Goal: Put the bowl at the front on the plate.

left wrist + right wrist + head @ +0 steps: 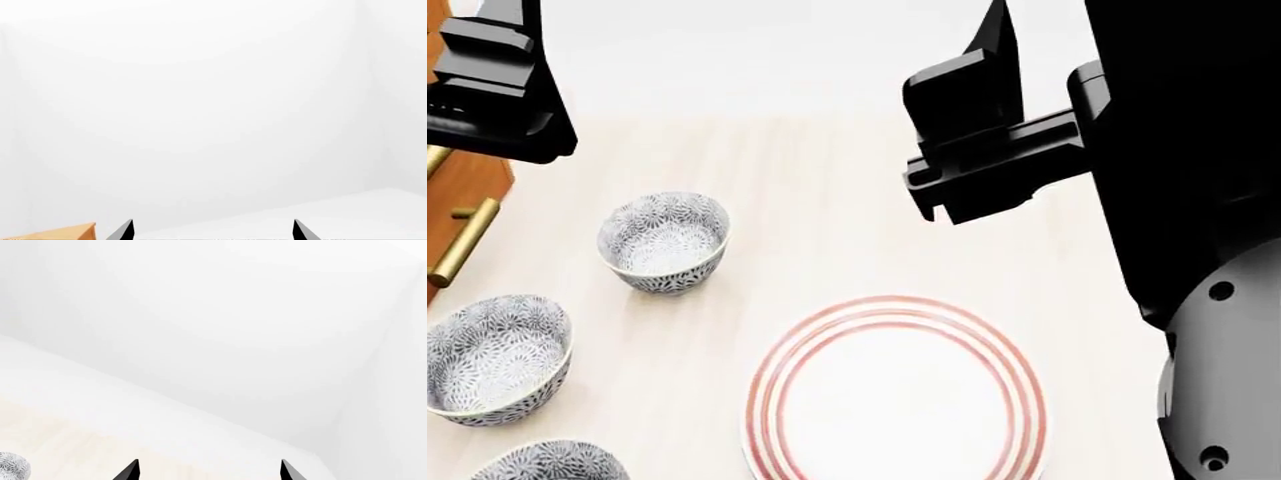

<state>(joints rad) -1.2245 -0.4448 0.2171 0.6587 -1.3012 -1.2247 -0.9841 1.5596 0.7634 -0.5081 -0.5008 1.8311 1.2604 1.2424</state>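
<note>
white plate [897,420] bare, three patterned bowls [665,240] empty beside it

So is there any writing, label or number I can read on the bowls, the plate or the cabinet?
None: no words, numbers or signs show in any view.
The bowls carry only a grey-blue floral pattern.
The plate has only three thin red rings.
The wooden cabinet shows only brass handles.

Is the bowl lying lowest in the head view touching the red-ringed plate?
Apart. The head view shows bare table between the bowl at the lower edge and the plate's rim.
</note>
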